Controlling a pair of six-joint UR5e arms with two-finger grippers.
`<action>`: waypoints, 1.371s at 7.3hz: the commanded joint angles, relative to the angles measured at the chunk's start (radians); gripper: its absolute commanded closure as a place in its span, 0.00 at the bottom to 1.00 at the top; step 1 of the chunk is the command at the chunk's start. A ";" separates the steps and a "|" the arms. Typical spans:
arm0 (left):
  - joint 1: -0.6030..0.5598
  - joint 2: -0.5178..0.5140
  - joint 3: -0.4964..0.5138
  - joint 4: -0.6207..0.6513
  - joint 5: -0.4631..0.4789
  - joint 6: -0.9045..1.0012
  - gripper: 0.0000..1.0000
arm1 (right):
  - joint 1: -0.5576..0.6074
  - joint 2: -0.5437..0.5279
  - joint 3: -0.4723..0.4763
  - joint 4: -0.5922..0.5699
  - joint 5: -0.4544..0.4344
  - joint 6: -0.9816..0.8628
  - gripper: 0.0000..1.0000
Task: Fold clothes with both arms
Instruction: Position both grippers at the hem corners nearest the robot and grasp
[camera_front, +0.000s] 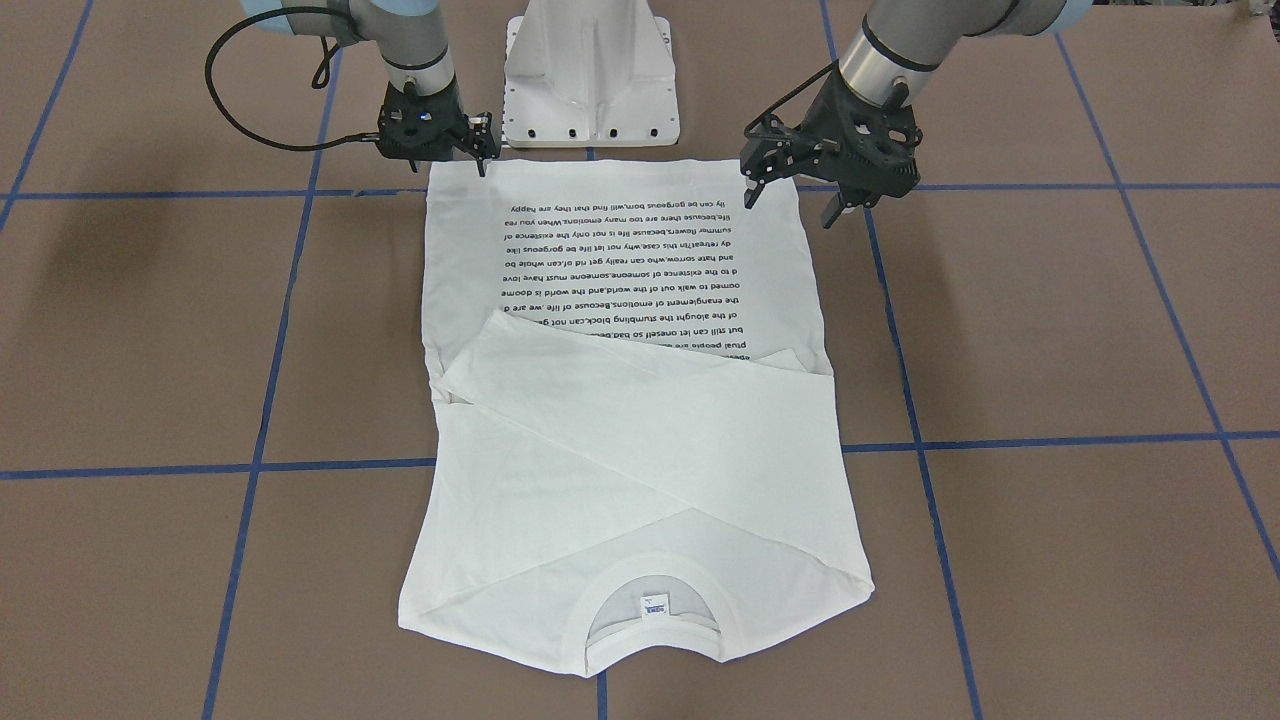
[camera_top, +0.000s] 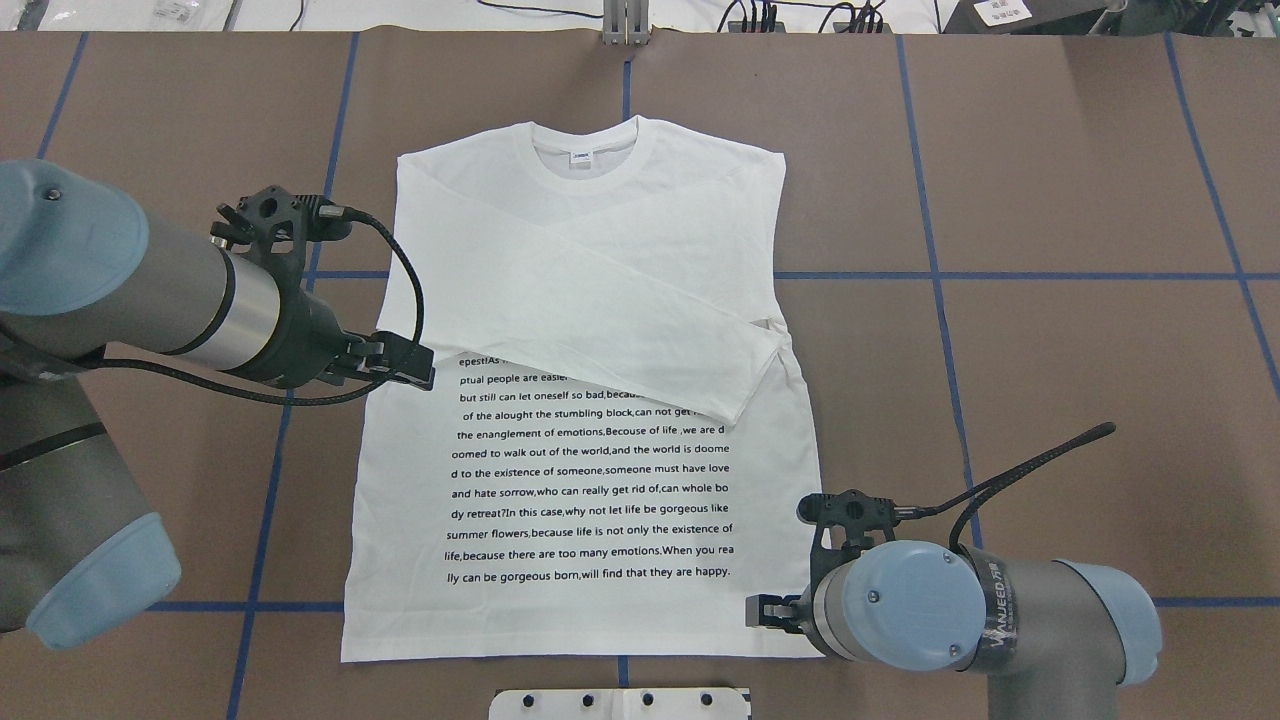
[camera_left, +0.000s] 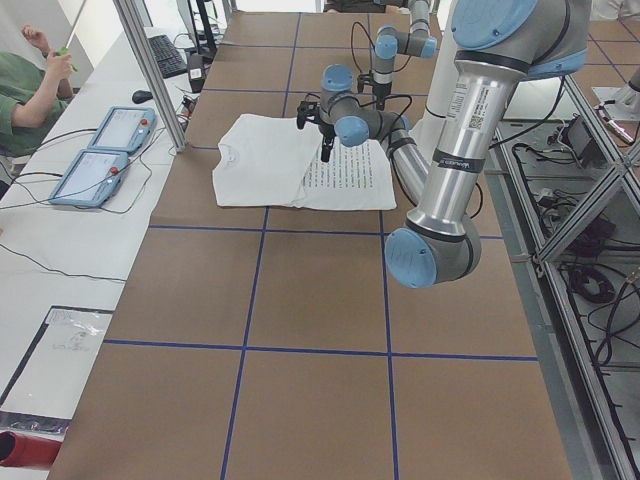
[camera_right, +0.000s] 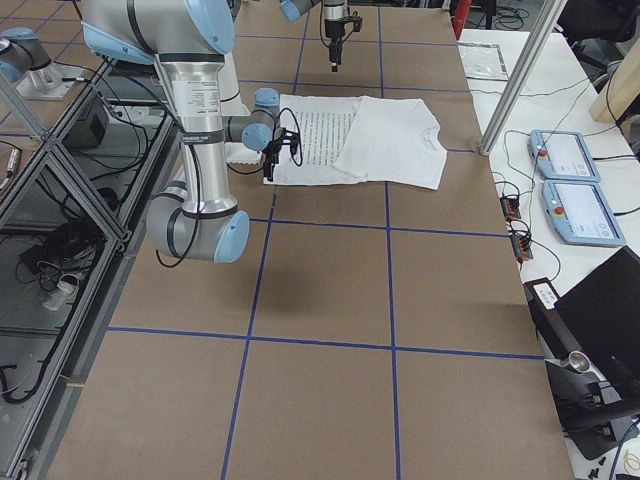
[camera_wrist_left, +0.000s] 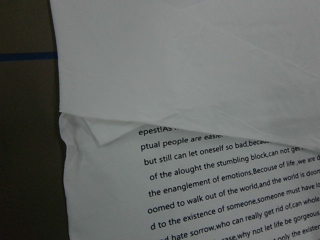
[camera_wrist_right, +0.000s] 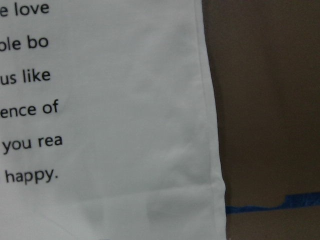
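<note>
While the white long-sleeved fabric T-shirt (camera_top: 590, 300) lies flat on the brown surface (camera_top: 1050, 400), sleeves crossed, the black left gripper (camera_front: 792, 202) is held over its left edge, jaws spread; the jaws of the right gripper (camera_front: 484, 158) are spread too.

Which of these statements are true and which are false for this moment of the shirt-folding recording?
1. The T-shirt lies with its printed text facing up. True.
2. Both sleeves are spread out to the sides. False: the sleeves are folded across the chest.
3. The collar points toward the robot. False: the collar is on the far side, and the hem lies nearest the pedestal base.
4. The right gripper is by a hem corner. True.
</note>
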 joint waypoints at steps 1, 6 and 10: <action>0.001 -0.001 -0.001 0.000 0.001 -0.001 0.00 | -0.001 -0.003 -0.008 0.000 0.000 0.000 0.06; 0.004 0.000 0.003 0.000 0.004 -0.003 0.00 | -0.001 0.000 -0.025 0.000 0.005 0.000 0.52; 0.009 0.000 0.005 0.000 0.003 -0.003 0.00 | 0.002 -0.001 -0.016 0.000 0.008 0.000 0.87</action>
